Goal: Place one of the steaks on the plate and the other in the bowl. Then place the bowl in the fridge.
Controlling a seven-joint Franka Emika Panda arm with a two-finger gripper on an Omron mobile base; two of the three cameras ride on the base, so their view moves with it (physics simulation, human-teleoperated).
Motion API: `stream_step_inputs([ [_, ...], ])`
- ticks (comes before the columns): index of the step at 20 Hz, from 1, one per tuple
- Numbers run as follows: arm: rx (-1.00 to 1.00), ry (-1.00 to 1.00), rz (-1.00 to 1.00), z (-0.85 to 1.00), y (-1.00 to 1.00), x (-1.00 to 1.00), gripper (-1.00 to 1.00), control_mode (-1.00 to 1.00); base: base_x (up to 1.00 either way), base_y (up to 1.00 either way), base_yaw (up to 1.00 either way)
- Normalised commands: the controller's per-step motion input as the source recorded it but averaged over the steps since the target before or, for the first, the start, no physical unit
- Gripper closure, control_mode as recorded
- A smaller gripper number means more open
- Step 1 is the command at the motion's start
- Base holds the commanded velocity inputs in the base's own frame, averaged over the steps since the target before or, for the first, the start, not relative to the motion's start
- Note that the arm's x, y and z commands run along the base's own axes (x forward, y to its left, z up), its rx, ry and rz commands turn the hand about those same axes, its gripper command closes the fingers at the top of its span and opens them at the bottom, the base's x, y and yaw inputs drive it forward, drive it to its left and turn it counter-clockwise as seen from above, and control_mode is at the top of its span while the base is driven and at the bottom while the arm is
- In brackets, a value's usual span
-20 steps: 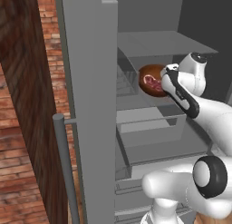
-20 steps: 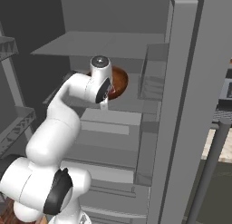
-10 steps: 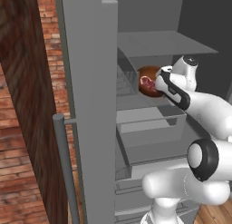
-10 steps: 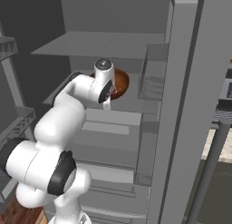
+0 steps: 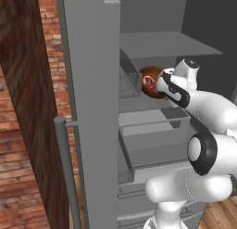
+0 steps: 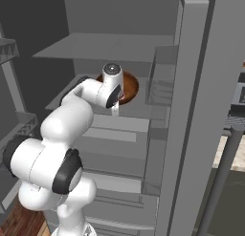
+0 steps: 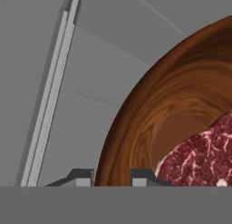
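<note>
place: home kitchen, rendered | evidence: grey fridge standing open, shelves and drawers inside, at 12 o'clock | food: wooden bowl holding a raw steak on a fridge shelf | surroundings: red brick wall at 9 o'clock, wood floor at 5 o'clock

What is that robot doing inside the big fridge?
The white robot arm is reaching into the open fridge with a brown bowl. Its gripper is pinched shut on the bowl's rim, one finger inside and one outside. A raw steak lies in the bowl. The bowl is over a middle shelf, under a higher shelf. The pictures do not show whether it rests on the shelf yet.
</note>
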Motion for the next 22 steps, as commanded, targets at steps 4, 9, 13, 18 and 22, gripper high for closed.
stream_step_inputs([
  [4,0.0,0.0,0.0,-0.16,0.0,0.25,1.0,-1.0,0.0,0.0,0.0],
  [9,0.0,-0.01,0.0,-0.13,0.0,0.24,1.0,-1.0,0.0,0.0,0.0],
  [13,0.0,-0.02,0.0,-0.06,0.0,0.11,-1.0,-1.0,0.0,0.0,0.0],
  [18,0.0,-0.06,0.0,0.0,0.05,0.02,-1.0,-1.0,0.0,0.0,0.0],
  [22,0.0,-0.14,0.0,0.0,0.0,0.0,-1.0,-1.0,0.0,0.0,0.0],
])
